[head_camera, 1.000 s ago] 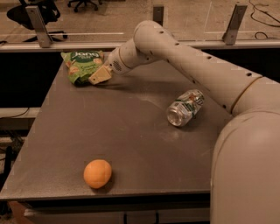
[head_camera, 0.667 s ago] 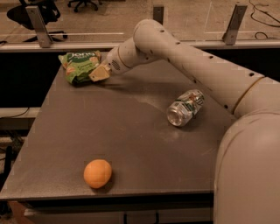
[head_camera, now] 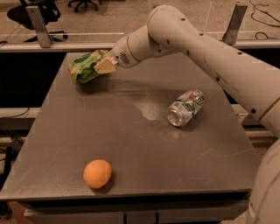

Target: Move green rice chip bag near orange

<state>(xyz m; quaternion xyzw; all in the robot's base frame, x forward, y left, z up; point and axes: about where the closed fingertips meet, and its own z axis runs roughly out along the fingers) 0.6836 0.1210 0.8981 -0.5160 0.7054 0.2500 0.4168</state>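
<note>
- One finger of the hand (head_camera: 105,65) shows as a tan pad. The other finger is hidden behind the crinkly light-green green rice chip bag (head_camera: 83,68).
- The words on the bag are too blurry to read.
- The bag's far side is hidden, and I cannot tell if its bottom touches the flat dark grey surface (head_camera: 131,144).
- The big white arm (head_camera: 197,43) is cut off at the right edge of the picture.
- A black office chair (head_camera: 33,11) at the top is cut off too.
- The hand is at the far left part of the surface.
- It is squeezed closed on the bag, pinching the bag's right end.
- The bag sticks out to the left of the hand, all crumpled.
- A dark shadow lies on the surface just under the hand and the bag.
- The small round orange (head_camera: 97,173) is well apart from the hand, down by the near edge of the surface.
- The crushed silver can (head_camera: 186,107) lies on its side, off to the right of the hand and closer to us.
- Nothing touches the orange or the can.
- Count: one hand, one bag, one orange, one can.
</note>
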